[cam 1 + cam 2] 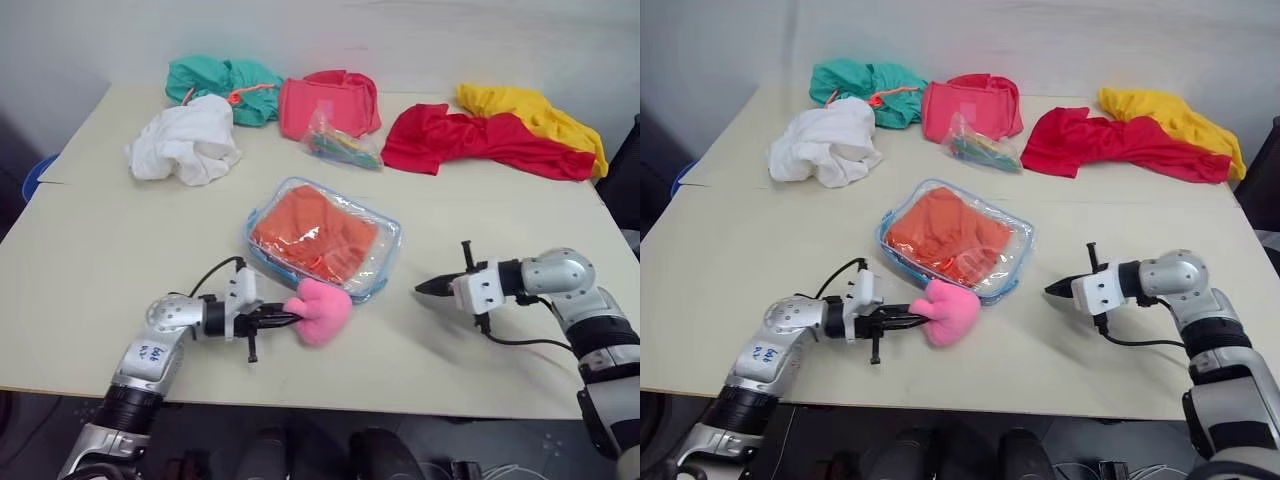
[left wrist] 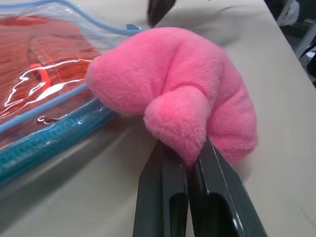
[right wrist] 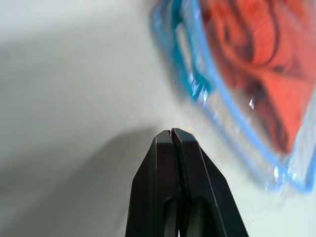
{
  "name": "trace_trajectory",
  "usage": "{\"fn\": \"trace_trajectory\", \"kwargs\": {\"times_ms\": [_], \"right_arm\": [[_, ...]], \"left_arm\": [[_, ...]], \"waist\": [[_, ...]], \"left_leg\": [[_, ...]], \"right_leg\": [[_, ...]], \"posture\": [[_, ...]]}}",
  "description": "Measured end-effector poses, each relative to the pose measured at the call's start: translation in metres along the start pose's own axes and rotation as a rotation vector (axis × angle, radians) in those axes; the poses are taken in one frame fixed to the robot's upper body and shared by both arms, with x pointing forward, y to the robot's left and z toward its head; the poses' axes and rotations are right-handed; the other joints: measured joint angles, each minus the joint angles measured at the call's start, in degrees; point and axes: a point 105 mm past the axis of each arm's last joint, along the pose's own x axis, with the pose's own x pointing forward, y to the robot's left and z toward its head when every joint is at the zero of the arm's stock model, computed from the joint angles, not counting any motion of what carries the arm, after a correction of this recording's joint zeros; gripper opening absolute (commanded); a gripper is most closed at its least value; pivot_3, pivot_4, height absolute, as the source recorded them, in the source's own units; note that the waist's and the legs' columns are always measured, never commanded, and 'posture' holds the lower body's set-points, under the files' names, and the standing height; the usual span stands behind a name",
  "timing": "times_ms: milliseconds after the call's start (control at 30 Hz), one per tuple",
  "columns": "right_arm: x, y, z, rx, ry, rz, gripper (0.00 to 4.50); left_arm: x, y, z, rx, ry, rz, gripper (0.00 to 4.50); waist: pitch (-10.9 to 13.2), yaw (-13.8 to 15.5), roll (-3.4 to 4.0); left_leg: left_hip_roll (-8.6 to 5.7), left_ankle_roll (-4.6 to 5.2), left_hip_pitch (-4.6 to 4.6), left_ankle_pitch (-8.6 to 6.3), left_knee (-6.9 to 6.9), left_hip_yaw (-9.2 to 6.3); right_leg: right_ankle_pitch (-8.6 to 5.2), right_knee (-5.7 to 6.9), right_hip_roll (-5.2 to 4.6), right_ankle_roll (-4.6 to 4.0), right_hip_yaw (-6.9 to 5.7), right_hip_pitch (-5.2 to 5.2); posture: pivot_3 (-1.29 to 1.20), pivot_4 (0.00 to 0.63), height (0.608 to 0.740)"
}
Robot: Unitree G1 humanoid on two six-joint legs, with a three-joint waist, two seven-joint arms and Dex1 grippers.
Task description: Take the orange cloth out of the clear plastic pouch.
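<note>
- My left tool [image 1: 290,318] grips the pink pompom [image 1: 322,309]; I keep that pinch firm to draw the zipper.
- My right tool [image 1: 425,289] is closed, empty, beside the clear plastic pouch [image 1: 385,262].
- The orange cloth [image 1: 312,233] lies inside the pouch, mid-counter [image 1: 90,260].

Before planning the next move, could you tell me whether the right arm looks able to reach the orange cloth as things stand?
Probably not directly: the orange cloth lies enclosed in the clear plastic pouch, and the right end effector is shut, apart from it.
</note>
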Motion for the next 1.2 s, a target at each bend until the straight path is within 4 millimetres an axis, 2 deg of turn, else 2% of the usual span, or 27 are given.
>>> {"fn": "trace_trajectory", "kwargs": {"times_ms": [100,200,400,567,667,767,1000,1033,1200], "right_arm": [[-0.011,0.002,-0.005,0.013,0.030,-0.016,0.02],[-0.011,0.001,0.006,0.123,-0.052,-0.069,0.57],[0.011,-0.004,0.030,0.112,-0.108,-0.067,2.45],[0.042,-0.026,0.046,0.055,-0.098,-0.098,2.45],[0.049,-0.036,0.046,0.038,-0.055,-0.098,2.45],[0.061,-0.034,0.044,0.058,-0.034,-0.071,2.45],[0.072,-0.031,0.043,0.070,-0.024,-0.046,0.15],[0.072,-0.031,0.043,0.071,-0.024,-0.045,0.03],[0.069,-0.031,0.042,0.067,-0.023,-0.040,0.03]], "left_arm": [[-0.011,0.006,-0.002,-0.012,0.003,0.036,0.00],[-0.011,0.005,-0.002,-0.013,0.000,0.030,0.00],[-0.007,0.003,-0.001,-0.013,-0.013,0.013,0.00],[-0.001,-0.001,-0.001,-0.016,-0.020,-0.012,0.00],[0.002,-0.003,-0.001,-0.019,-0.025,-0.029,0.00],[0.003,-0.004,-0.001,-0.018,-0.027,-0.035,0.00],[0.005,-0.006,-0.001,-0.019,-0.031,-0.047,0.00],[0.006,-0.006,-0.001,-0.018,-0.032,-0.047,0.00],[0.007,-0.005,0.000,-0.017,-0.035,-0.049,0.00]], "waist": [[0.00,-0.30,0.01],[0.00,0.01,0.01],[0.00,0.05,0.01],[0.00,0.02,0.02],[0.00,0.43,0.01],[0.00,0.53,0.01],[0.00,0.26,0.01],[0.00,0.25,0.01],[0.00,0.27,0.01]], "left_leg": [[0.02,0.00,0.04,0.00,-0.01,0.03],[0.03,0.00,0.02,0.00,0.00,0.01],[0.02,0.00,0.02,0.00,0.01,0.01],[0.00,0.00,0.01,0.00,0.01,0.01],[-0.04,0.00,-0.01,0.00,0.02,0.00],[-0.05,0.00,-0.01,0.00,0.01,0.00],[-0.05,0.00,-0.01,0.00,0.01,0.00],[-0.05,0.00,-0.01,0.00,0.01,0.01],[-0.05,0.00,-0.01,0.00,0.01,0.00]], "right_leg": [[0.00,0.04,0.02,0.00,0.04,-0.01],[0.00,0.04,0.02,0.00,0.01,0.00],[0.00,0.05,0.01,0.00,0.02,0.00],[0.00,0.08,0.01,0.00,0.03,-0.04],[0.00,0.06,-0.04,0.00,0.01,-0.04],[0.00,0.06,-0.04,0.00,0.01,-0.05],[0.00,0.08,-0.03,0.00,0.00,-0.05],[0.00,0.08,-0.04,0.00,0.00,-0.05],[0.00,0.08,-0.04,0.00,-0.01,-0.05]], "posture": [[0.00,0.150,0.740],[0.00,0.150,0.740],[0.00,0.150,0.740],[0.00,0.150,0.740],[0.00,0.150,0.740],[0.00,0.150,0.740],[0.00,0.150,0.740],[0.00,0.150,0.740],[0.00,0.150,0.740]]}}
